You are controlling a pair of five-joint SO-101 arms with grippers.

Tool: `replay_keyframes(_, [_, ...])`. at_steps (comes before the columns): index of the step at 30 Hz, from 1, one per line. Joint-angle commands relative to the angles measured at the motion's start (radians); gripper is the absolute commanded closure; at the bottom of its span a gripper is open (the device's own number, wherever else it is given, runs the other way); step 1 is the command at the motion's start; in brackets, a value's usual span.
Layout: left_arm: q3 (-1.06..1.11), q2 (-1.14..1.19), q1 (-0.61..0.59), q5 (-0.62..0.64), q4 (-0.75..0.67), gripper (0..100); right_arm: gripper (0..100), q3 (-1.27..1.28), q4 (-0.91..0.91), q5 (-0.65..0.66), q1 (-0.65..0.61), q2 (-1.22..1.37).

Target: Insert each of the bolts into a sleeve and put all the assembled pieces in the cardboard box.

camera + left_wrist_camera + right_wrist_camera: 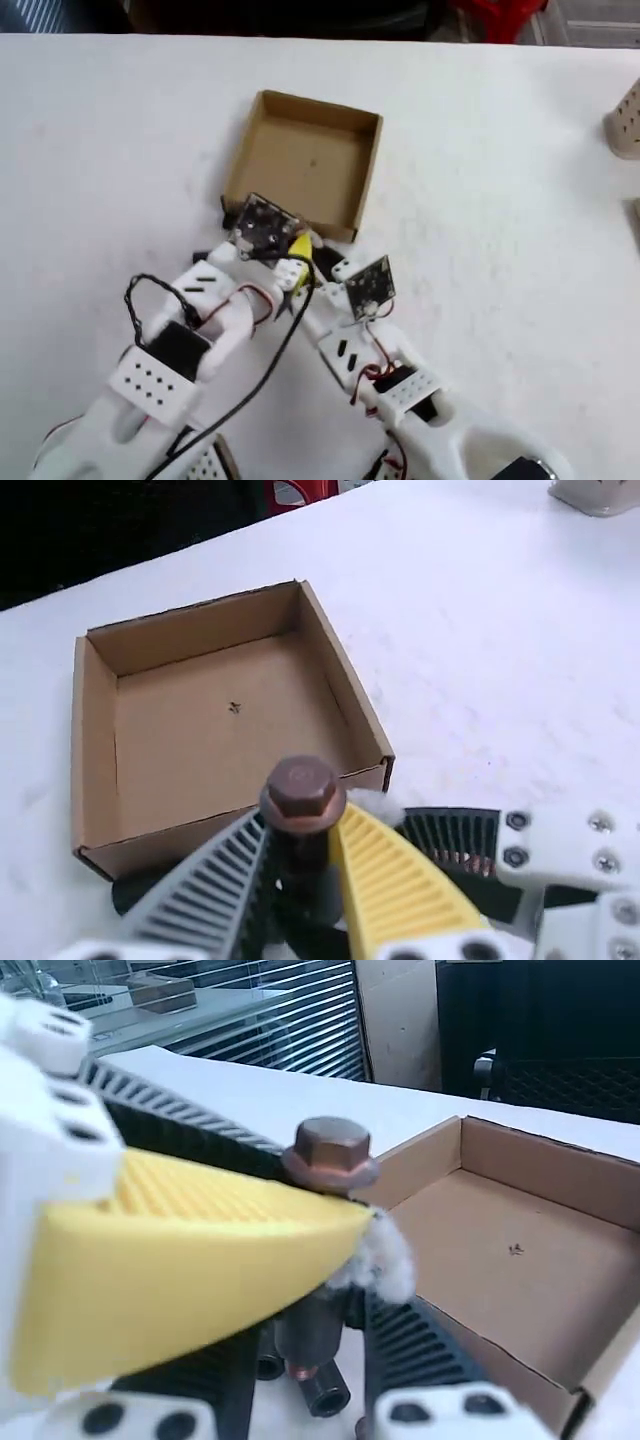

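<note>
Bolt (303,792), copper-brown with a flanged hex head, stands upright in the left gripper (300,855), whose grey and yellow fingers (390,880) are pressed against its shank just under the head. It hangs just outside the near wall of the cardboard box (95,745), around the middle of the tabletop (500,150). That tabletop is white and faintly scuffed. Past its far edge the room is dark, with a red object (498,15) there, and slatted blinds (270,1020) show behind the table in the right wrist view. A pale perforated object (625,120) stands at the right edge. The box is square and shallow with its top open, and its brown floor carries one small dark speck (235,708). The right gripper (338,268) sits just beside the left one at the box's near corner; whether it grips anything I cannot tell. A dark sleeve (322,1397) lies on the table below the bolt.
</note>
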Motion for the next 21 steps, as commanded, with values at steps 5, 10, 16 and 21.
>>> replay_keyframes(5, [-0.003,-0.002,0.007,-0.048,0.031,85,98.2,0.000,-0.005,0.014,0.005,-0.027])
replay_keyframes(10, [-0.005,-0.002,0.002,-0.044,0.103,61,98.2,0.000,-0.005,0.014,0.005,-0.027])
replay_keyframes(16, [-0.012,-0.004,-0.070,-0.044,0.100,59,98.2,0.000,-0.004,0.014,0.007,-0.027])
replay_keyframes(21, [-0.032,-0.024,-0.067,-0.043,0.129,59,98.2,-0.002,-0.002,0.014,0.007,-0.027])
